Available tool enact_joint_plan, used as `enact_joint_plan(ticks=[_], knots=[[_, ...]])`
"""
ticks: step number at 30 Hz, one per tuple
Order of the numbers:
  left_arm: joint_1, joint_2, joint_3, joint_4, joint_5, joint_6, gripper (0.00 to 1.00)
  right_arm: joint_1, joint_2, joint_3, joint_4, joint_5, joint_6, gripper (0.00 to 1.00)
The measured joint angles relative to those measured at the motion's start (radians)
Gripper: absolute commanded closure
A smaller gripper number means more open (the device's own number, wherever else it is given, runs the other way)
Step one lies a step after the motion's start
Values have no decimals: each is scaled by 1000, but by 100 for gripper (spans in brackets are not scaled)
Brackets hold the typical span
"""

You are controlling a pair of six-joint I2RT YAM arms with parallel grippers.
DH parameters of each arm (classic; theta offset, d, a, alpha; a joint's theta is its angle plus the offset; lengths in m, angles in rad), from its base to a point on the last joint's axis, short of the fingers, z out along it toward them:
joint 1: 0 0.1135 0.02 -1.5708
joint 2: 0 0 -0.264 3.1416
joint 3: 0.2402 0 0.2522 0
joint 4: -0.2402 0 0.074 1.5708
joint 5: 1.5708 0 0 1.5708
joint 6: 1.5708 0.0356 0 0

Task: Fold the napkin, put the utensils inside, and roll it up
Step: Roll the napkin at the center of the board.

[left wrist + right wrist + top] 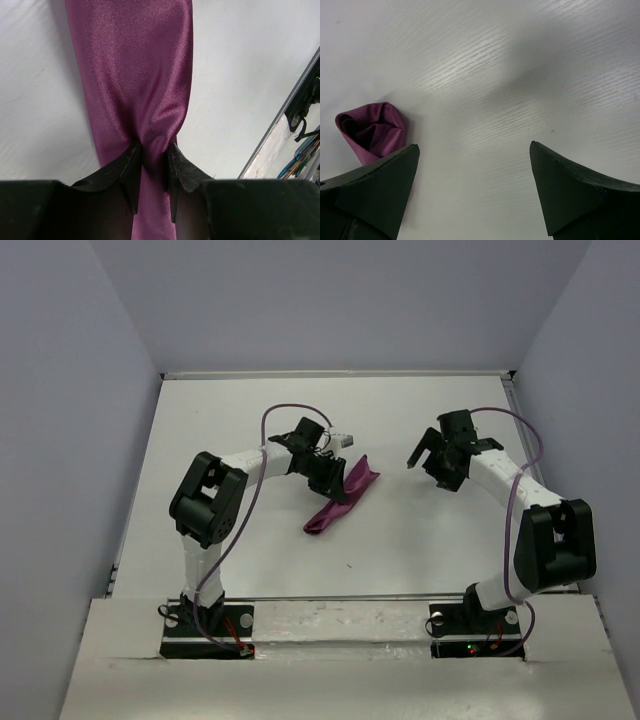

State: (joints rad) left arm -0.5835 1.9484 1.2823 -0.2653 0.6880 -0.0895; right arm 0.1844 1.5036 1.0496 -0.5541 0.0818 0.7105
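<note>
Mounting strip [340, 622] with both arm bases is closest to the top cam, well clear of the napkin on the near side. Table [420, 550] is under the napkin.

Napkin [335, 508] is not a flat square. It's a slim plum tube lying diagonally, between the two arms. The left wrist view shows one long smooth band [135, 75]. The right wrist view shows its open end with coiled layers [372, 130], so it reads as rolled.

Left gripper [335, 488] sits on top of the napkin around mid-length. Jaws are narrow and clamped on the cloth, pinching it to a waist between the tips [154, 155].

Right gripper [428, 468] is off the napkin's far end, apart from it. Jaws are wide with nothing between them [475, 150]. The roll's end lies just beside one finger.

Utensils: none visible near the napkin. Can't tell if they're inside the roll.

My read is that fold and roll are effectively done and the task is near its end. What's left is to release and confirm the cutlery is inside. The end coil looks loose and could unwind on letting go.
</note>
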Motion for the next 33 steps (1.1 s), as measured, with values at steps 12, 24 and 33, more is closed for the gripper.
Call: enact_joint_plan(ticks=[12, 24, 33], knots=[[141, 0, -49, 80, 133, -62, 100, 0, 0, 0, 0, 0, 0, 2], [276, 0, -171, 283, 305, -217, 100, 0, 0, 0, 0, 0, 0, 2], [354, 0, -257, 483, 369, -385, 100, 0, 0, 0, 0, 0, 0, 2]])
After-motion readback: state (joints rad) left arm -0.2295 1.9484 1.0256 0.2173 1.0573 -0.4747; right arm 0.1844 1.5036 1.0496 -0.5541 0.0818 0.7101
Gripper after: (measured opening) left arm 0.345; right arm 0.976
